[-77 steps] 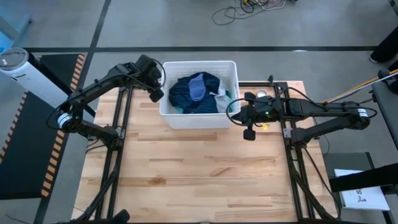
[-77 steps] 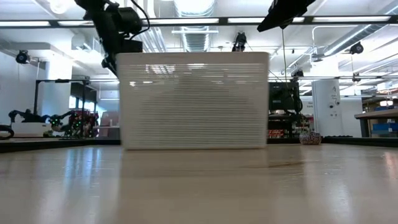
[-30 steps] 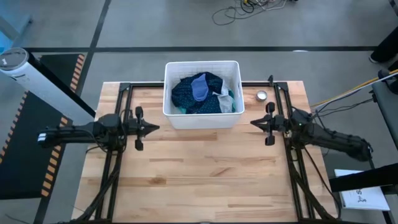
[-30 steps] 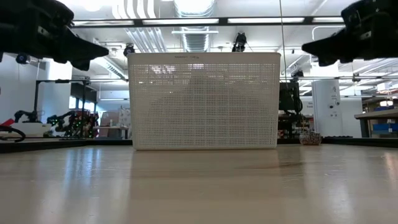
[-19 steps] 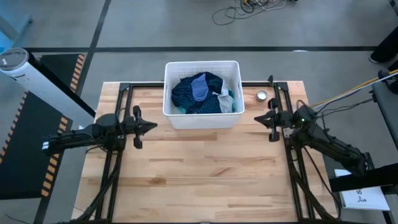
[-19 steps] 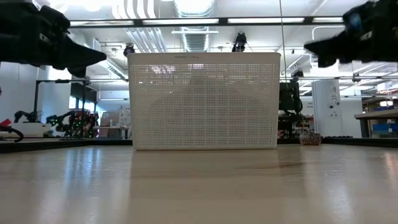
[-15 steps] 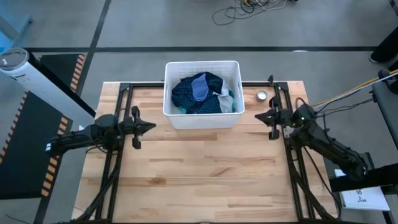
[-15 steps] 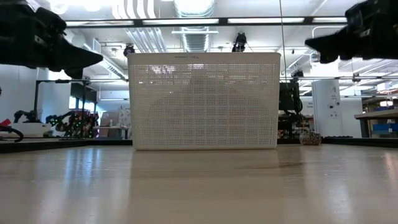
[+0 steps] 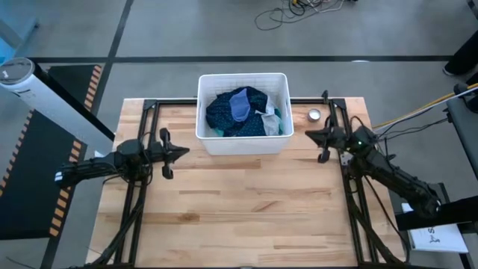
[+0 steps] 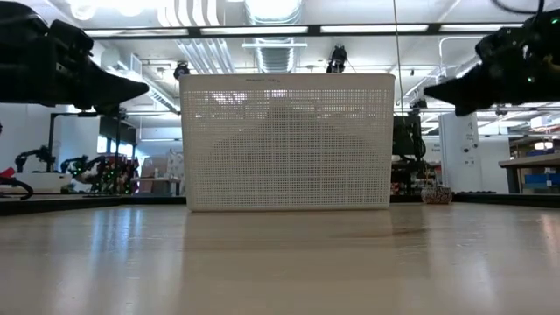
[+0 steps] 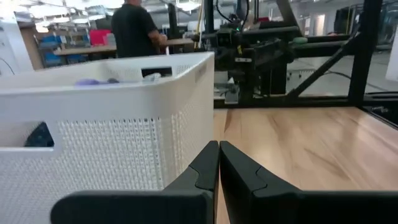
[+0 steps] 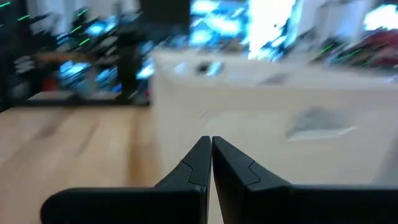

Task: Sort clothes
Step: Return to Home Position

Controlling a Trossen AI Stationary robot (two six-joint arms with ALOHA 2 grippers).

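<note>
The clothes (image 9: 243, 112) lie piled in the white basket (image 9: 278, 142) at the table's far middle: a dark navy patterned garment, a blue-purple piece on top, teal and pale pieces at the right. My left gripper (image 9: 187, 151) is shut and empty, left of the basket's near left corner, above the table. It also shows in the left wrist view (image 11: 219, 145). My right gripper (image 9: 308, 135) is shut and empty, right of the basket. It also shows in the right wrist view (image 12: 211, 140).
A small round metal object (image 9: 314, 114) lies on the table at the far right, near my right gripper. Black frame rails (image 9: 142, 194) run along both table sides. A person stands in the room beyond, seen in the left wrist view (image 11: 134, 28).
My right gripper has moved away from the basket and down, and its arm has swung around. My left gripper has moved toward the table's near edge, away from the basket. Both have stayed shut. The basket and the clothes have shifted slightly right.
</note>
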